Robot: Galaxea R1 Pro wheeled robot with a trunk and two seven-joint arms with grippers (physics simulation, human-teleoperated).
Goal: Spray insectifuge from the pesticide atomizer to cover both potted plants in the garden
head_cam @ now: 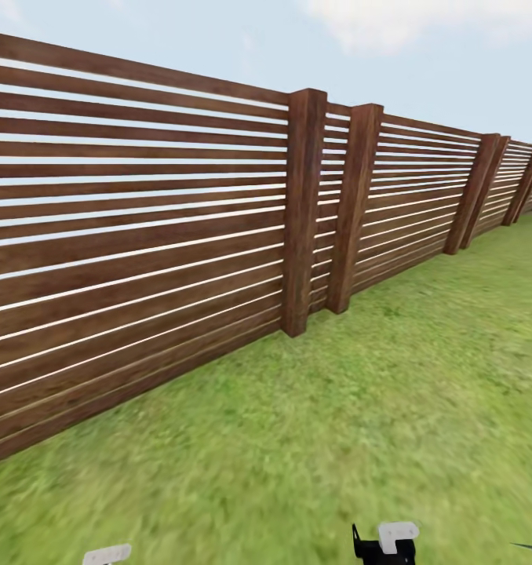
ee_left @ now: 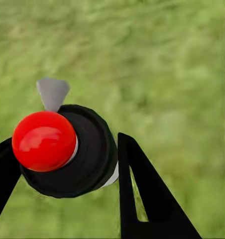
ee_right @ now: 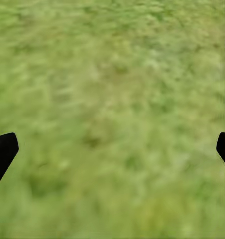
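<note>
Pesticide atomizer (ee_left: pixel 67 149) seemingly clamped between left fingers (ee_left: pixel 142 199); right fingers (ee_right: pixel 3 152) apart over lawn (ee_right: pixel 112 99).

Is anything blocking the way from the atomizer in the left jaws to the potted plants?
Cannot tell. The left gripper holds the atomizer over grass; ahead stand lawn and the slat fence. No plant is visible, so no path can be judged.
</note>
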